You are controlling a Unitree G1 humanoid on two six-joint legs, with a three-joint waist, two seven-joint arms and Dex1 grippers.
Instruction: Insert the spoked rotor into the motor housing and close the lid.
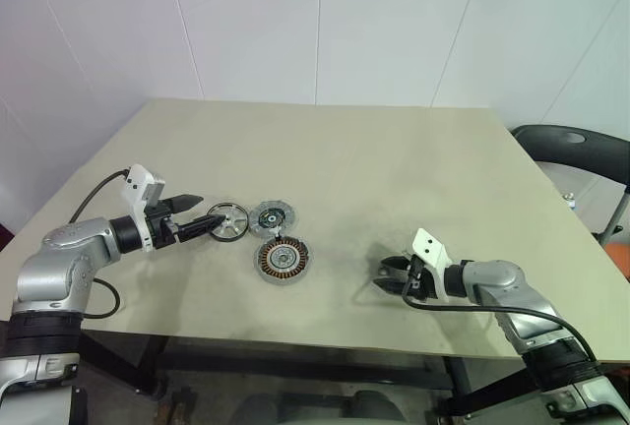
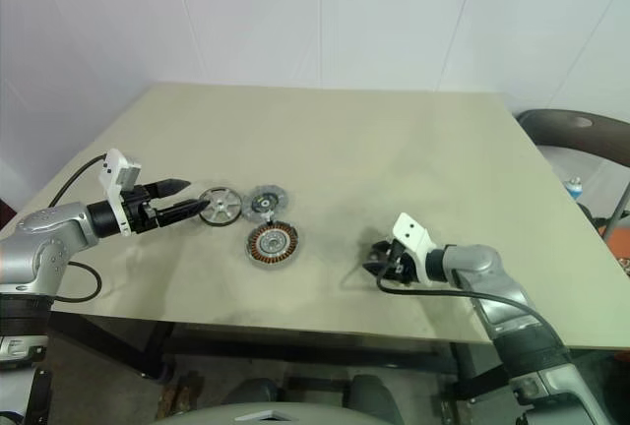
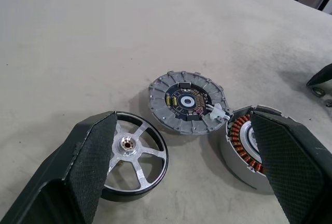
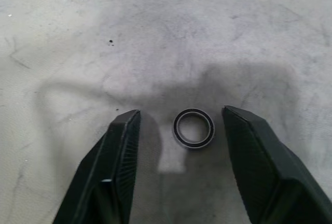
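Just beside the motor housing (image 1: 283,259), on its far left, lies the spoked rotor (image 1: 227,221), flat on the desk (image 1: 394,169), and that is the relation we think the next move turns on. We take the housing as our landmark: the lid (image 1: 272,216) sits just behind it, nearly touching its rim, face up with its dark centre showing, and the rotor rests just to the left of the lid, apart from both.

Our left hand (image 1: 204,214) is at the rotor already, fingers spread wide, one black finger over the rotor's near rim and the other reaching out toward the housing's side. In the left wrist view the rotor (image 3: 130,154) sits against the inner face of one finger, with the lid (image 3: 188,101) and the housing (image 3: 248,146) farther along between the fingers. Nothing is pinched yet. The rotor lies flat, so it has no long axis to line up with; we judge the grip must close across its thin rim.

Our right hand (image 1: 394,277) is well to the right of the housing, low over the desk and partly open, its fingers either side of a small dark ring (image 4: 193,127) without touching it. That hand is much the farther from the rotor, so we judge the pick-up falls to the left arm, followed by a short carry toward the housing.
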